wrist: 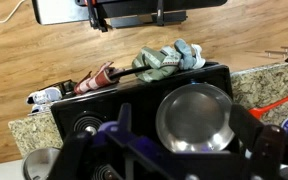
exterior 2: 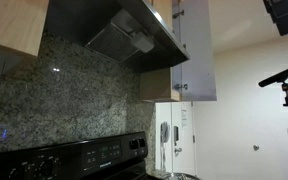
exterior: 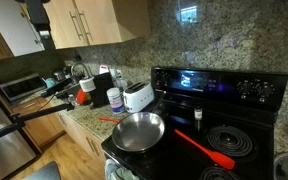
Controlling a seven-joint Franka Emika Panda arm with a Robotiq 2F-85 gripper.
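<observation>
In the wrist view my gripper is open and empty, its two dark fingers spread wide to either side of a silver frying pan well below it. The pan sits on the front corner of a black stove. It also shows in an exterior view, on the stove. A red spatula lies on the stove next to the pan, and another red utensil shows in the wrist view. The gripper touches nothing.
A white toaster, jars and a microwave stand on the granite counter beside the stove. A green-grey towel hangs on the oven handle over a wooden floor. A range hood and cabinets hang above.
</observation>
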